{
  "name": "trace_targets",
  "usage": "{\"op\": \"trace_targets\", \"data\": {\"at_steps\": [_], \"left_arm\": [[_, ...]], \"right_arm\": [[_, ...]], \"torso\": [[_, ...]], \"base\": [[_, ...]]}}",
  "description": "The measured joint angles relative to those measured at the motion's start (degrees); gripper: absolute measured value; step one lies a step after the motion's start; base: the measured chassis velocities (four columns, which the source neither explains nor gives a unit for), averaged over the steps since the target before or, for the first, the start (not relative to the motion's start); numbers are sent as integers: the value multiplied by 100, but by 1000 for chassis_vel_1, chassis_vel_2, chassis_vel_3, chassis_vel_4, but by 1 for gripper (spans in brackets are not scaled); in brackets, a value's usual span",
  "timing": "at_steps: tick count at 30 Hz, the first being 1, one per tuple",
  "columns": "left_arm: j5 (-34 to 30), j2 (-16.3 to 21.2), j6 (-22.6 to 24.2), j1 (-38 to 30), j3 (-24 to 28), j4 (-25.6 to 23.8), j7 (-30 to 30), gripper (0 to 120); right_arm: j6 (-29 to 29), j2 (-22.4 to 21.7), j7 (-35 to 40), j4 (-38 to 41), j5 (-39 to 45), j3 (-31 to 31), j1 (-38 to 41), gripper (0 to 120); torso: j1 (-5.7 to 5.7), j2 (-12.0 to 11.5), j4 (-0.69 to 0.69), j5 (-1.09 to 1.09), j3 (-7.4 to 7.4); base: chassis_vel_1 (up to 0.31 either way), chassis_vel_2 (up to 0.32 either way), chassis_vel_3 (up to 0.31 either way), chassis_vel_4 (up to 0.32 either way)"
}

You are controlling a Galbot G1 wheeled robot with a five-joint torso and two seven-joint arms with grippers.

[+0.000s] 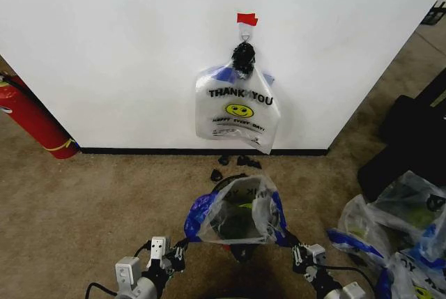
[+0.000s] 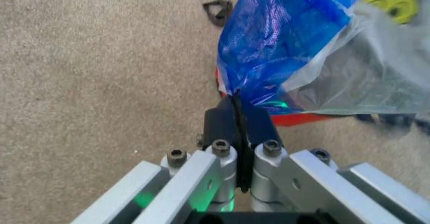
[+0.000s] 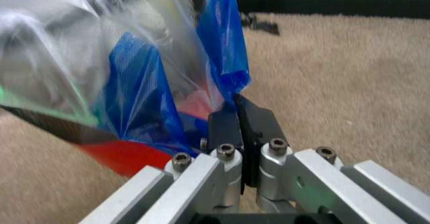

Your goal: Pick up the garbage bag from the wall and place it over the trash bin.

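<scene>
The garbage bag (image 1: 237,208), clear plastic with blue patches, is stretched open over the trash bin (image 1: 235,228), whose black mesh shows through it. My left gripper (image 1: 184,249) is shut on the bag's blue left edge (image 2: 282,38), its fingertips pinched together on the plastic (image 2: 235,103). On the opposite side, my right gripper (image 1: 293,244) is shut on the blue right edge (image 3: 225,43), seen close in the right wrist view (image 3: 240,105). The bin's red base (image 2: 305,119) (image 3: 124,156) peeks out under the bag. Behind stands the white wall (image 1: 125,55).
A whitish "THANK YOU" bag (image 1: 237,107) hangs from the hook under red tape (image 1: 247,19). A red fire extinguisher (image 1: 35,121) leans at the left. Bulging clear bags (image 1: 397,233) and black furniture (image 1: 414,139) crowd the right. Small black bits (image 1: 237,162) lie by the baseboard.
</scene>
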Motion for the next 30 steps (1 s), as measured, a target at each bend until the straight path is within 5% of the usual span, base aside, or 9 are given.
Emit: {"op": "trace_targets", "data": {"at_steps": [7, 15, 30], "left_arm": [[59, 166, 197, -483, 373, 83, 3, 0], [233, -114, 466, -1695, 1202, 554, -190, 0], [544, -303, 336, -1774, 1323, 855, -256, 0]], "right_arm": [[-224, -112, 126, -250, 51, -86, 388, 0], [-523, -101, 324, -630, 155, -366, 1176, 0], [-591, -12, 428, -898, 47, -544, 1465, 0]], "torso": [[0, 0, 0, 1, 0], [1, 0, 0, 0, 1], [1, 0, 0, 0, 0]], "base": [[0, 0, 0, 0], [0, 0, 0, 0], [0, 0, 0, 0]]}}
